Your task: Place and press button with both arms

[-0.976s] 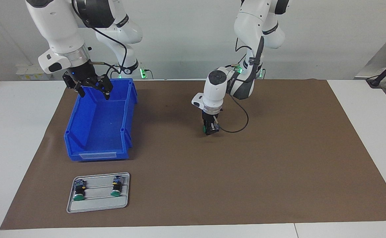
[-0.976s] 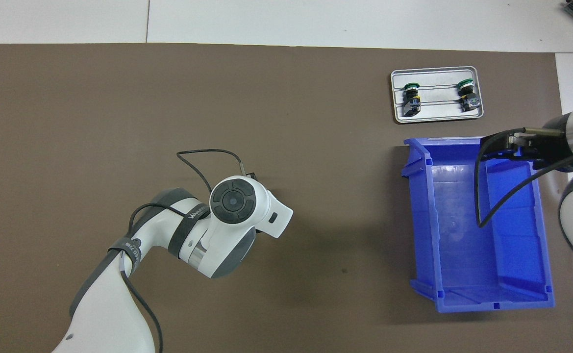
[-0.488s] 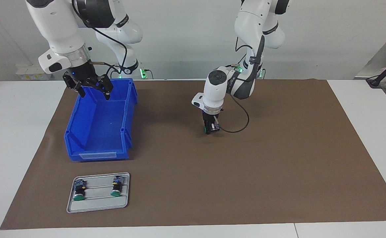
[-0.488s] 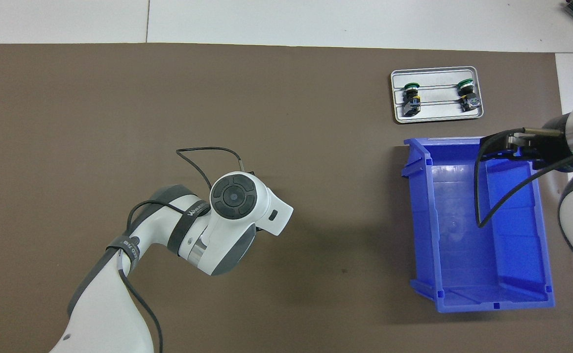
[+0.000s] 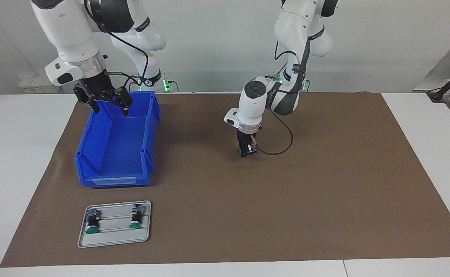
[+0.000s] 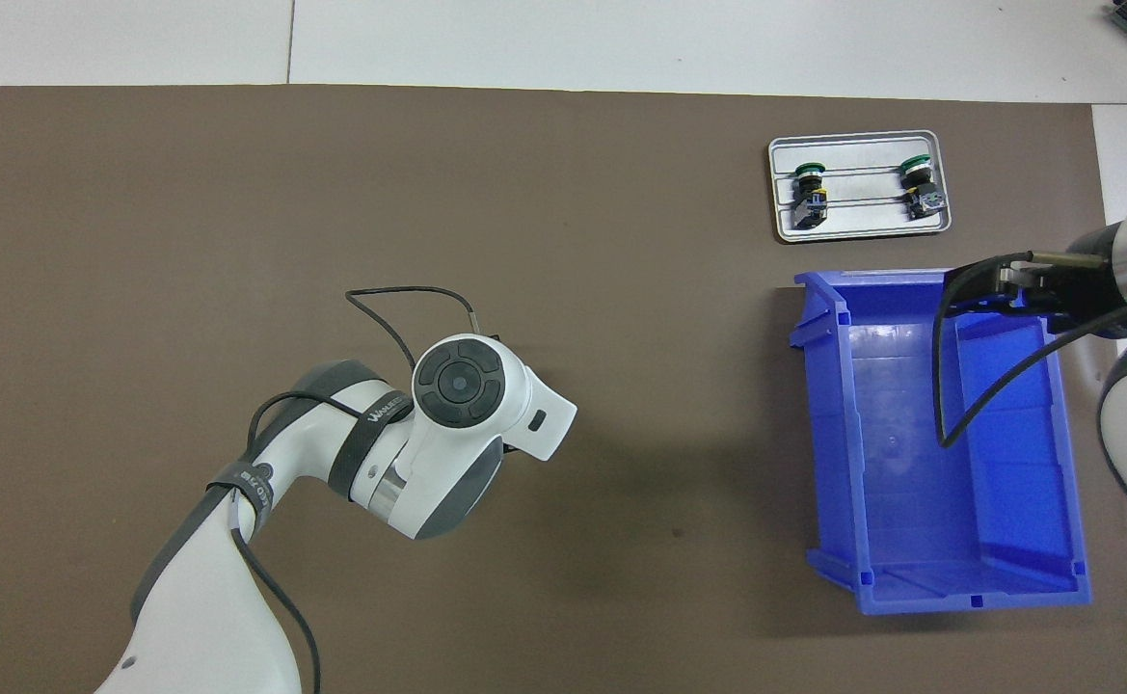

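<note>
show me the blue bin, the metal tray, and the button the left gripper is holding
blue bin (image 5: 94,132), facing view, inner side wall.
metal tray (image 6: 860,219), overhead view, bare strip.
button (image 5: 240,151), facing view, green cap.

Green-capped button (image 5: 244,150) sideways in left claw (image 5: 246,151).

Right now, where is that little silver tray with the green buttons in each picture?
Facing view: the silver tray lies low in the picture, just below the blue bin.
Overhead view: the tray sits high in the picture, just above the bin.
Shared landmark: the blue bin; the tray lies farther from the robots than it.
</note>
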`<state>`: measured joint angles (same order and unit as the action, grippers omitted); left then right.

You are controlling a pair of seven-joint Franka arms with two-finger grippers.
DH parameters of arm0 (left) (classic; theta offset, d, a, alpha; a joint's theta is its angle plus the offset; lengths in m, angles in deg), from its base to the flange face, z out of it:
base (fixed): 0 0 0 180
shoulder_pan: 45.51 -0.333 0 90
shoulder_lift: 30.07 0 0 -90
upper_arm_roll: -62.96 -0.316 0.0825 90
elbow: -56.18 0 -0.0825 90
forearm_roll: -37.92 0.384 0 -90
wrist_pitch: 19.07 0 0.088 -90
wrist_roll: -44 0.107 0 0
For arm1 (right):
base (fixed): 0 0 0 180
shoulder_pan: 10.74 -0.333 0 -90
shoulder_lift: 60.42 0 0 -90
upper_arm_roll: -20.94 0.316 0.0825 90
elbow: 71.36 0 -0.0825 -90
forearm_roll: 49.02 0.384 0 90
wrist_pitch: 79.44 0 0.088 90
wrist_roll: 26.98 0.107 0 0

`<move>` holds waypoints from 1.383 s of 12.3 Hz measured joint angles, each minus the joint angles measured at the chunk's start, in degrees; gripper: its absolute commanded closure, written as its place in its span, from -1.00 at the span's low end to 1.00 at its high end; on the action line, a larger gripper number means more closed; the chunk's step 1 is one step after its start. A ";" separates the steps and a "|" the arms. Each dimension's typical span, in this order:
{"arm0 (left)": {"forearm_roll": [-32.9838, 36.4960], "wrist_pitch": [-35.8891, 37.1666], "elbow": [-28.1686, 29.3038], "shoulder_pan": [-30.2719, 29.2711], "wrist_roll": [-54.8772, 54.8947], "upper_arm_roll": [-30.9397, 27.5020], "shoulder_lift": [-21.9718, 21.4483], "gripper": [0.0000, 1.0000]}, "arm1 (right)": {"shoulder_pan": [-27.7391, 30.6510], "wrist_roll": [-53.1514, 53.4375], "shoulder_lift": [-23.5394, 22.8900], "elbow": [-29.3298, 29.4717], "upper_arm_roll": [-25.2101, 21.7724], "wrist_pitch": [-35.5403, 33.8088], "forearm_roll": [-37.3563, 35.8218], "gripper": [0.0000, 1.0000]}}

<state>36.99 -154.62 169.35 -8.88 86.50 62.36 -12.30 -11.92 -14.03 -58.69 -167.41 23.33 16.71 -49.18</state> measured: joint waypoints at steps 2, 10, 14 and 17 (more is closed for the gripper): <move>-1.85 0.88 -1.56 -1.90 -0.04 -0.05 -0.02 0.96 | -0.03 0.00 0.00 -0.02 0.07 -0.03 0.00 -1.00; -17.46 17.03 -11.02 -12.12 9.54 -0.03 -0.51 1.00 | 0.06 0.00 0.00 -0.03 -0.06 -0.04 0.00 -1.00; -25.52 22.44 -11.10 -18.43 17.70 0.02 -1.37 1.00 | 0.06 0.00 0.00 -0.03 -0.06 -0.04 0.00 -1.00; -29.09 30.63 -11.14 -24.50 24.97 -0.06 -3.26 1.00 | 0.06 0.00 0.00 -0.03 -0.06 -0.04 0.00 -1.00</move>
<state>7.89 -123.99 158.21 -33.38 111.47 62.30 -15.56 -11.86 -14.03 -58.69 -167.43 23.27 16.68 -49.18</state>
